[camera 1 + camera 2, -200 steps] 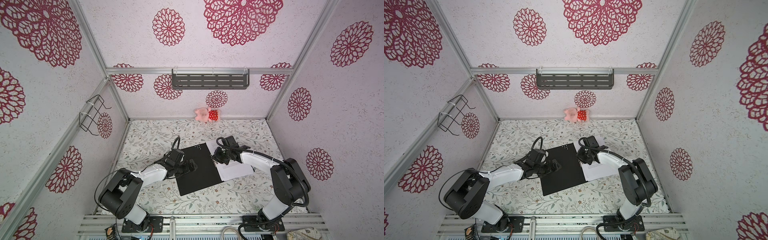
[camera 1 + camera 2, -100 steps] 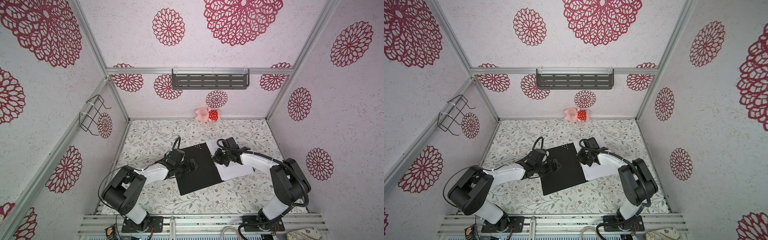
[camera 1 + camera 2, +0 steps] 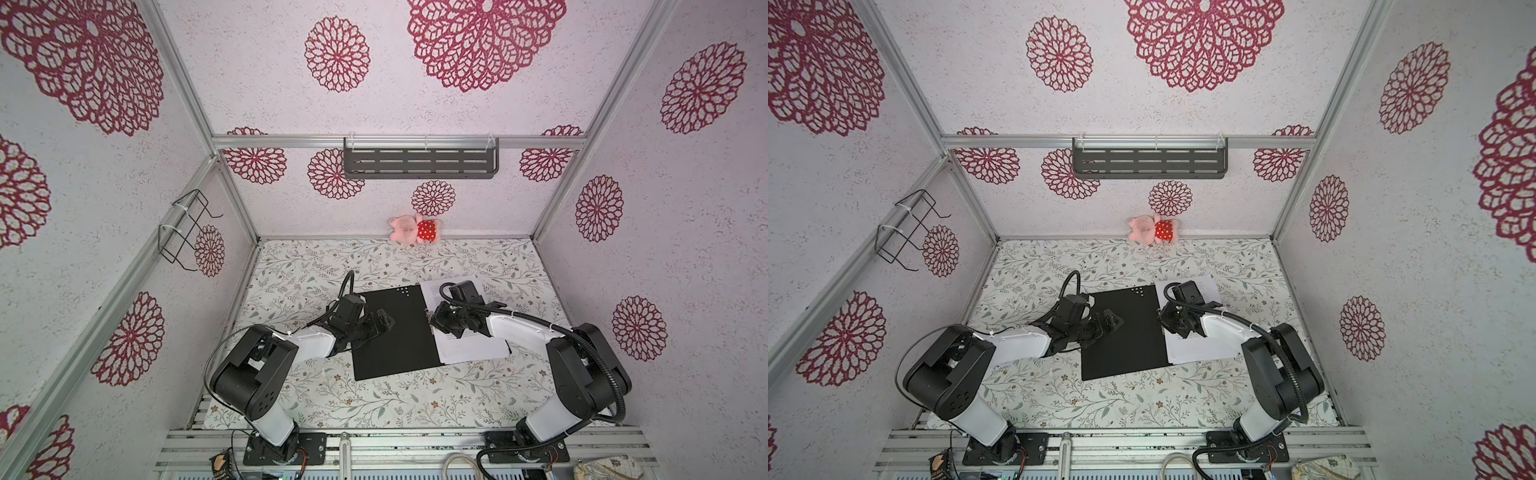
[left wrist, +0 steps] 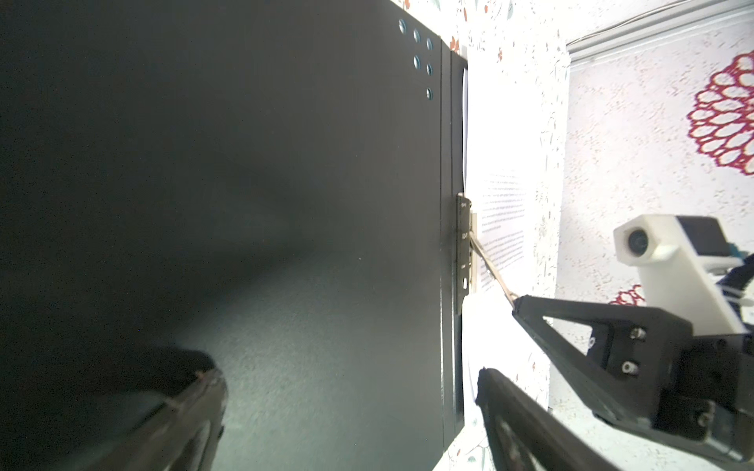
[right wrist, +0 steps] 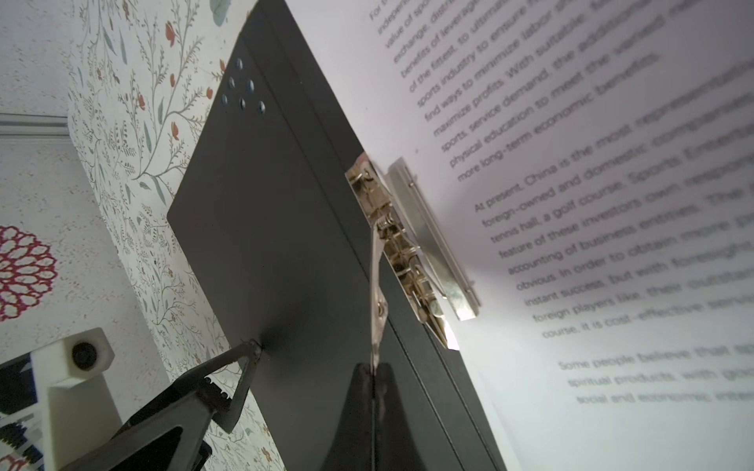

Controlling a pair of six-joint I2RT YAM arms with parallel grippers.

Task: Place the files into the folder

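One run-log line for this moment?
folder open flat; files on right half; right fingers shut on clip lever; left fingers open over folder

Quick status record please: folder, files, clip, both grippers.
folder: lying open, black inside up
files: white printed sheets on the right half, edge at the spine
spine clip: metal, bar over the sheets' edge, lever raised
right gripper: shut on the lever's tip
left gripper: open, holding nothing, one fingertip on the left cover
task: sheets in place; whether they are clamped cannot be told
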